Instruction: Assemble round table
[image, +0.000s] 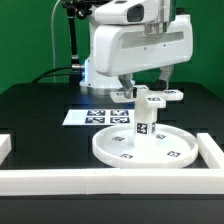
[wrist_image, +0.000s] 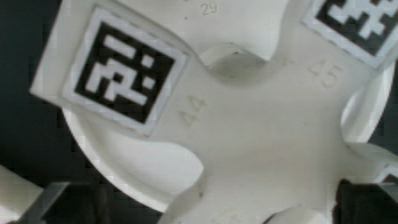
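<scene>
The large round disc (image: 150, 152) lies flat on the black table near the front wall. The short post (image: 143, 126) stands upright on its middle. The cross-shaped foot (image: 152, 98) sits flat on top of the post. My gripper (image: 150, 90) hangs right over the foot. In the wrist view the tagged foot (wrist_image: 240, 110) fills the picture and the disc (wrist_image: 134, 165) shows beneath it. One arm of the foot lies between my dark fingers (wrist_image: 365, 195); one finger is at its edge and the other stands apart from it. The gripper (wrist_image: 210, 205) looks open.
The marker board (image: 95, 117) lies flat behind the disc toward the exterior view's left. White border walls run along the front (image: 100, 181), the right (image: 213, 150) and the left (image: 5, 147). The robot's base (image: 100, 75) stands behind.
</scene>
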